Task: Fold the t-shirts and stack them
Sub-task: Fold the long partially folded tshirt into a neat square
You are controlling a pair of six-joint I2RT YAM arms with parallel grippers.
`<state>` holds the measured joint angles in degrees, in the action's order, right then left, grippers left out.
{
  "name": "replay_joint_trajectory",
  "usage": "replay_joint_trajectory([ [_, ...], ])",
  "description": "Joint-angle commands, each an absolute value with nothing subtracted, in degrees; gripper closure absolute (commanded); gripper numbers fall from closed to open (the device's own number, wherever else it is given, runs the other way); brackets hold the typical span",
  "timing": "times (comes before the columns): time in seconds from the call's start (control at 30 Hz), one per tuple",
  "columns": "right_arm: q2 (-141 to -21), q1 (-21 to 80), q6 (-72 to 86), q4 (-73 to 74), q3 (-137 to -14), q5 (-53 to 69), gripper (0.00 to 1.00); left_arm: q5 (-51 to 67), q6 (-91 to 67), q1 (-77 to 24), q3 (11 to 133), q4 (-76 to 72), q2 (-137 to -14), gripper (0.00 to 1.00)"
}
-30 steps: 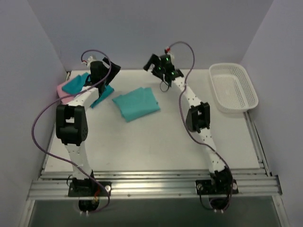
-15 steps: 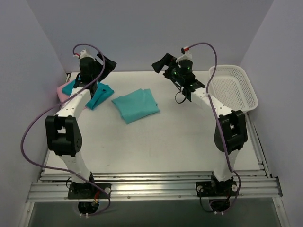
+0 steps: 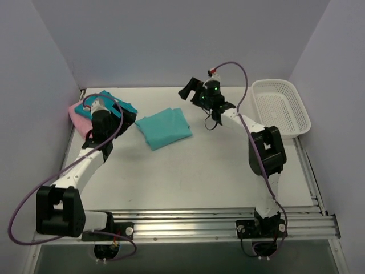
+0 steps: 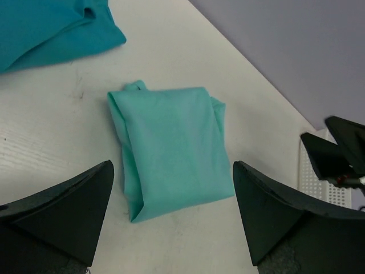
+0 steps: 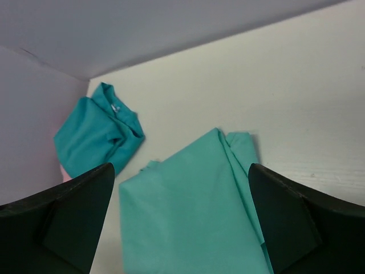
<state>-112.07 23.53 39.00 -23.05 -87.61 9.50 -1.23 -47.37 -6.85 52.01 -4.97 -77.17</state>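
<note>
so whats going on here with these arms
Two robot arms are partway through folding and stacking t-shirts. A light green shirt lies folded in the middle of the table. The left claw and right claw are both open and holding nothing, facing that shirt from opposite sides. A darker teal shirt lies rumpled, partly over a pink shirt, in the far left corner. A white basket sits at the right.

Your folded light sea-green t-shirt (image 3: 164, 129) lies toward the desk's far edge, left of centre. The teal-blue t-shirt (image 3: 108, 95) and pink t-shirt (image 3: 76, 112) are bunched together in the far left corner, your left gripper (image 3: 129, 119) just beside them. The white mesh basket (image 3: 282, 108) sits in the far right corner.
</note>
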Motion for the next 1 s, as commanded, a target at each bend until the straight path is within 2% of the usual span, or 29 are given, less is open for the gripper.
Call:
replay_joint_trajectory([
  [0.0, -119.3, 25.1, 37.5, -20.2, -93.6, 11.4, 0.0, -1.6, -46.9, -8.1, 49.2, -9.0, -71.1, 0.06],
  [0.27, -134.0, 26.2, 38.1, -19.1, -107.8, 13.1, 0.02, -1.6, -44.2, -10.7, 45.5, -10.1, -70.4, 0.06],
  [0.6, -145.5, 29.0, 40.0, -17.8, -120.9, 14.1, 0.05, -1.1, -43.7, -10.9, 42.8, -13.1, -73.7, 0.06],
  [0.97, -152.9, 29.2, 41.9, -18.7, -126.0, 15.7, 0.06, -1.3, -43.2, -11.0, 42.1, -13.4, -73.7, 0.06],
])
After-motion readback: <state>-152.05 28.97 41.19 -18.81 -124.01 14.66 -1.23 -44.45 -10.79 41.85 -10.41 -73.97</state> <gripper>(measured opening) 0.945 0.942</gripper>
